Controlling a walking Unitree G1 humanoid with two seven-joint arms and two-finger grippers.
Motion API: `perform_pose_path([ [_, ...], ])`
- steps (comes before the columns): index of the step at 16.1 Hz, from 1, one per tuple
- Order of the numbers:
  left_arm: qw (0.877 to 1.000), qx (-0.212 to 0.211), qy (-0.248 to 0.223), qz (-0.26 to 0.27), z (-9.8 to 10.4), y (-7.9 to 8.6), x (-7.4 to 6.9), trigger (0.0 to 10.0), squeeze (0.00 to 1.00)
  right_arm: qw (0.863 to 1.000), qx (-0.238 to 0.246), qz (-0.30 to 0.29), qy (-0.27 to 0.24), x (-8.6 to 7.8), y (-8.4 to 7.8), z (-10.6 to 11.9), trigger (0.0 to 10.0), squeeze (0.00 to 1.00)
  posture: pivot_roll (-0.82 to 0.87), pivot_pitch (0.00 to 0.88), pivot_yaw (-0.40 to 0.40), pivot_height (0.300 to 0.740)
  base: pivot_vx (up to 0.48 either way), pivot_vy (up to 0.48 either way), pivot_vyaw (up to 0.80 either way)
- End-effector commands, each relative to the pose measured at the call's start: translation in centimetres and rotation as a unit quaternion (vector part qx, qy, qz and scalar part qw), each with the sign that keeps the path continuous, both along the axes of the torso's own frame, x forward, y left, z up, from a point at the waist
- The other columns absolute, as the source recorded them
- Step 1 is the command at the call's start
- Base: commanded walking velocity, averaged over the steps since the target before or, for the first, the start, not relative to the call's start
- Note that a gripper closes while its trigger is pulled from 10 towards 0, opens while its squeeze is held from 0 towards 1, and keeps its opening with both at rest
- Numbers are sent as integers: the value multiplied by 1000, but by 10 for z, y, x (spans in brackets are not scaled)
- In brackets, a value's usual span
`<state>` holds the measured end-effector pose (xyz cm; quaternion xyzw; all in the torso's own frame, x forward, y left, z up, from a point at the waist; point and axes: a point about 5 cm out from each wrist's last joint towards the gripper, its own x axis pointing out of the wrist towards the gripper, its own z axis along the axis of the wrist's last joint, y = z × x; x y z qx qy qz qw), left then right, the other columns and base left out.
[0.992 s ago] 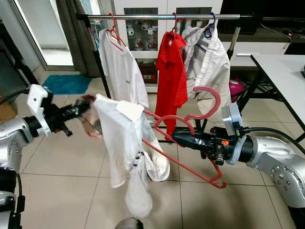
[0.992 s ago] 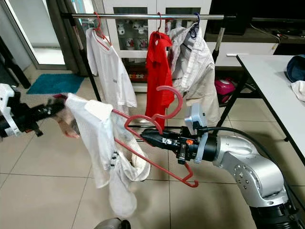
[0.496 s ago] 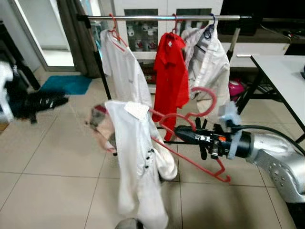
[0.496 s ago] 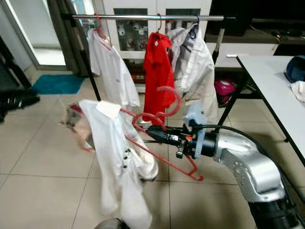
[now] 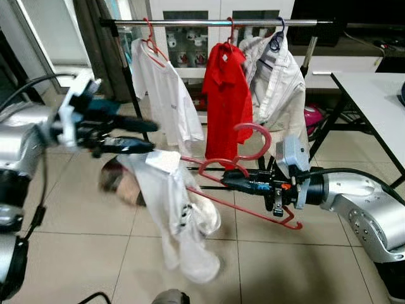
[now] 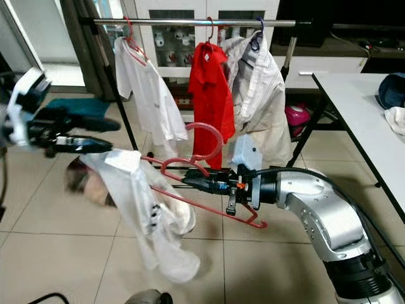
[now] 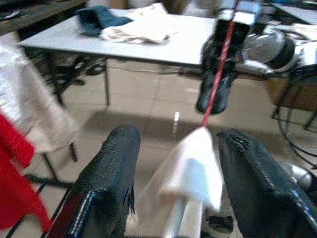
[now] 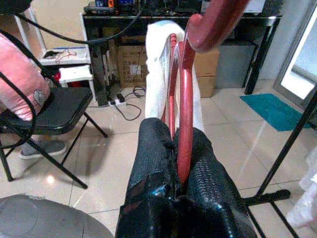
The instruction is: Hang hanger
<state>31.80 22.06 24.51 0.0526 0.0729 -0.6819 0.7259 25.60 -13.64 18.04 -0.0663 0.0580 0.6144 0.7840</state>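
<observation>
My right gripper (image 5: 228, 180) is shut on the neck of a red hanger (image 8: 184, 124), held level at mid-height in front of the clothes rail (image 5: 209, 23). A white shirt (image 5: 174, 209) droops from the hanger's left arm; the hanger's right end (image 5: 292, 223) is bare. My left gripper (image 5: 152, 137) reaches in from the left, open, its fingers (image 7: 106, 178) either side of the shirt's shoulder (image 7: 193, 168). On the rail hang a white T-shirt (image 5: 161, 88), a red shirt (image 5: 228, 95) and a white jacket (image 5: 278, 82).
A white table (image 5: 373, 95) stands at the right, with clothes piled on it (image 6: 395, 101). A blurred pinkish thing (image 5: 117, 183) sits low behind the shirt. The rail's black stand legs (image 5: 319, 120) reach the floor behind the hanger. A teal mat (image 6: 69, 104) lies at far left.
My left gripper let go of the shirt, swung out to the left, then came back higher, open at the shirt's shoulder. The shirt has sagged lower; the right gripper has kept its hold on the hanger.
</observation>
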Motion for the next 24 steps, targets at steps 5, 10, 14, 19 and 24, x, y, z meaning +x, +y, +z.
perform_pose_path([
  [5,993,96,-20,-60,-17,-18,-1,10000,0,999,1,35,-35,-1,9,13,10000,0,-13,0,105,740,0,0,0],
  [10,989,128,-54,-60,-23,-26,11,0,0,998,3,44,-33,-2,10,13,10000,0,-13,0,106,740,0,0,0],
  [14,985,140,-54,-81,-26,-34,14,0,0,998,3,47,-34,-2,10,14,10000,0,-14,0,107,740,0,0,0],
  [19,984,142,-65,-89,-26,-39,16,0,0,998,3,46,-35,-1,11,14,10000,0,-12,0,106,740,0,0,0],
  [24,986,128,-64,-89,-24,-40,17,0,0,998,3,45,-34,0,11,14,10000,0,-15,0,104,740,0,0,0],
])
